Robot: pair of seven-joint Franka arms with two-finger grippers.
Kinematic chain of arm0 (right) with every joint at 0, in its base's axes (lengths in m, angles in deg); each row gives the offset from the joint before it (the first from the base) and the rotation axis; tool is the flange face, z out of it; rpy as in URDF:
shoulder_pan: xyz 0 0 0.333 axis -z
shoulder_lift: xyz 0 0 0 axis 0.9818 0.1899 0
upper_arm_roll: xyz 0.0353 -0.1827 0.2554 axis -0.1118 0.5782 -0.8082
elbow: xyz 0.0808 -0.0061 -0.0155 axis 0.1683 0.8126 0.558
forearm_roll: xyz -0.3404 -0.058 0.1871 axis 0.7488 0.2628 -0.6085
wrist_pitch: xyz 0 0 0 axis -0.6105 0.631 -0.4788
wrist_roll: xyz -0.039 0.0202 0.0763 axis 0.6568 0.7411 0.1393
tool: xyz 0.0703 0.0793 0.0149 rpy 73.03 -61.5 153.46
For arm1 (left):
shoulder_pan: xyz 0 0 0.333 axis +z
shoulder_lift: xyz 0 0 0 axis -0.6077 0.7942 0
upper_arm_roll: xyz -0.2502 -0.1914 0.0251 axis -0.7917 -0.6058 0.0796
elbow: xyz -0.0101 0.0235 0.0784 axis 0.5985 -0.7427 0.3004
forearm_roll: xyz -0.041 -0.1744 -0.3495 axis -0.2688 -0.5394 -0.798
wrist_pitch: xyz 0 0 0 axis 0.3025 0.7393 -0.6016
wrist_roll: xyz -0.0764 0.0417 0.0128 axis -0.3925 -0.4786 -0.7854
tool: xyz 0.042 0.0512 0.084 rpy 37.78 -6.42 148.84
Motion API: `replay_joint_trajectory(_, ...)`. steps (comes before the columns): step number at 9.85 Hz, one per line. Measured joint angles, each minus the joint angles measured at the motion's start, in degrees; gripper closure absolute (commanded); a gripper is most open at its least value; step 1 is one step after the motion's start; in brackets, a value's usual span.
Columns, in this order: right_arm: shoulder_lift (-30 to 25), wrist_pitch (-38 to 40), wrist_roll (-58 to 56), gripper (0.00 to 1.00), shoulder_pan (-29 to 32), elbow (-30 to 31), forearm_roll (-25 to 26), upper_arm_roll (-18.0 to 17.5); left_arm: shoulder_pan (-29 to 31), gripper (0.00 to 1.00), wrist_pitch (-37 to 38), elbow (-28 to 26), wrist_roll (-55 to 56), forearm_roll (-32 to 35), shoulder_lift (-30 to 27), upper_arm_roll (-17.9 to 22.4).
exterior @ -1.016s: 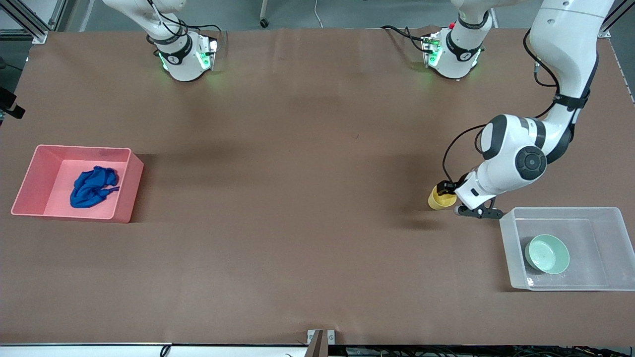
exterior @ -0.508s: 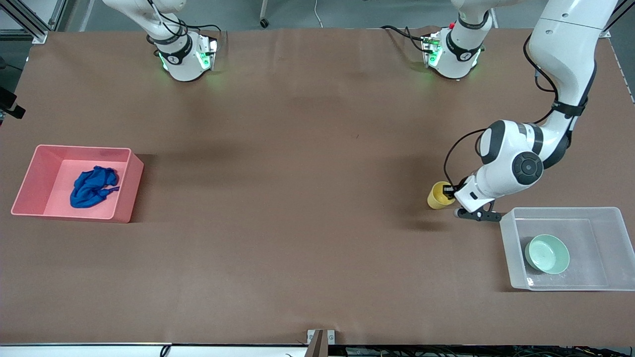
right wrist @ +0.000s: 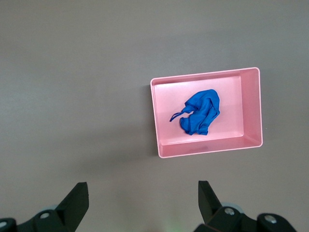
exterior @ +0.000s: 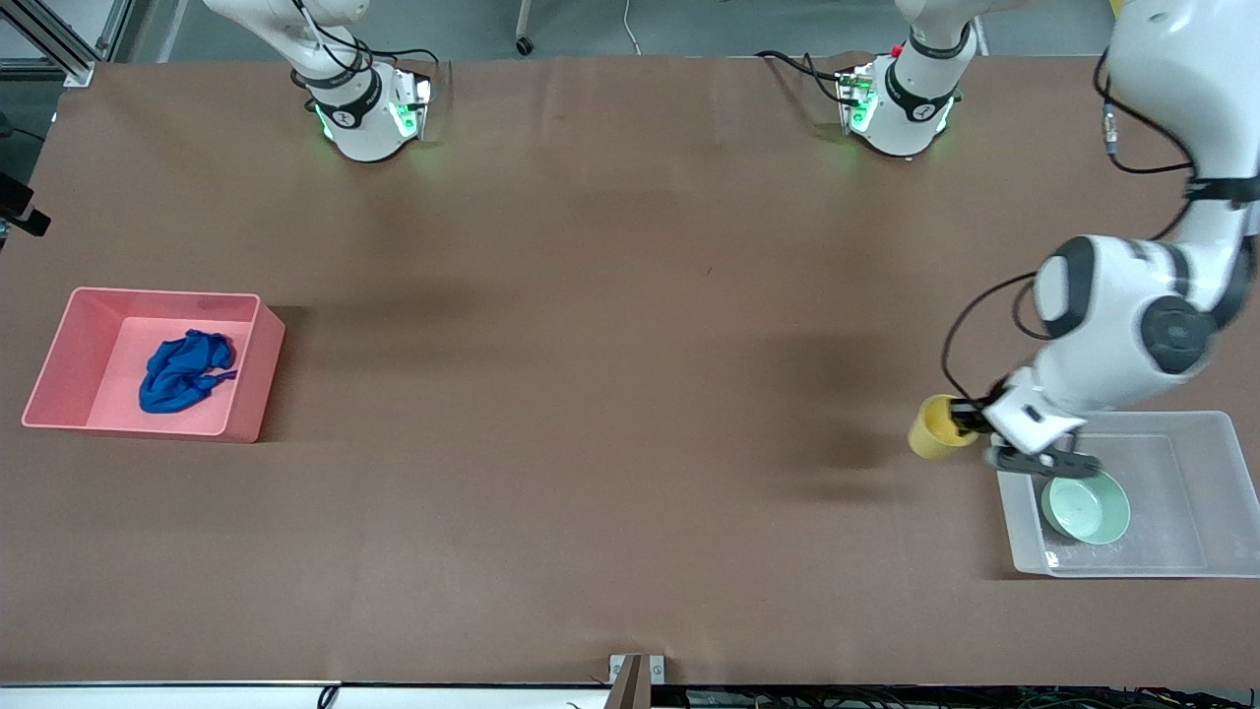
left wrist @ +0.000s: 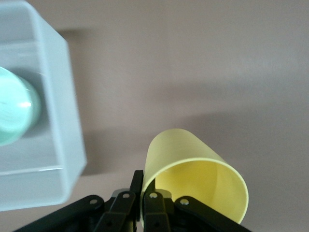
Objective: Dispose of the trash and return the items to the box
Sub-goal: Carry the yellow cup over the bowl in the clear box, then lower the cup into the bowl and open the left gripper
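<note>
My left gripper [exterior: 970, 421] is shut on the rim of the yellow cup [exterior: 936, 426] and holds it tilted in the air over the table, beside the clear box [exterior: 1211, 433]. The left wrist view shows the cup [left wrist: 195, 174] pinched at its rim, one finger inside and one outside, with the box wall [left wrist: 67, 121] beside it. The mint-green bowl [exterior: 1085, 505] sits in the box and shows in the left wrist view [left wrist: 14, 106]. The blue wad [exterior: 182, 369] lies in the pink bin [exterior: 261, 359]. My right gripper [right wrist: 142, 200] is open and empty, high over the table, waiting; it sees the wad [right wrist: 199, 112].
The pink bin [right wrist: 207, 150] stands at the right arm's end of the table, the clear box at the left arm's end. Brown table surface [exterior: 610, 394] lies between them.
My left gripper has lifted the yellow cup and carried it toward the clear box, closer to the front camera. The right arm has not moved.
</note>
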Motion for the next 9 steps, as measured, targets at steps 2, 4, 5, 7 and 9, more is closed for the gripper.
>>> replay_joint_trajectory(2, 0.0, 0.0, 0.0, 0.00, 0.0, 0.0, 0.0, 0.0, 4.1, 1.00, 4.3, 9.8, -9.0, 0.1, 4.7, 0.5)
replay_joint_trajectory(4, 0.0, 0.0, 0.0, 0.00, 0.0, 0.0, 0.0, 0.0, 7.9, 1.00, 5.7, 17.7, -19.7, 0.1, 11.0, 1.9)
replay_joint_trajectory(5, 0.0, 0.0, 0.0, 0.00, 0.0, 0.0, 0.0, 0.0, 7.8, 1.00, 5.7, 21.1, -23.9, 0.2, 13.8, 4.3)
replay_joint_trajectory(7, 0.0, 0.0, 0.0, 0.00, 0.0, 0.0, 0.0, 0.0, 7.1, 1.00, 5.3, 25.4, -29.8, 0.2, 18.0, 8.1)
replay_joint_trajectory(9, 0.0, 0.0, 0.0, 0.00, -0.1, 0.0, 0.0, -0.1, 6.7, 0.99, 3.6, 26.1, -32.0, 0.2, 20.0, 10.2)
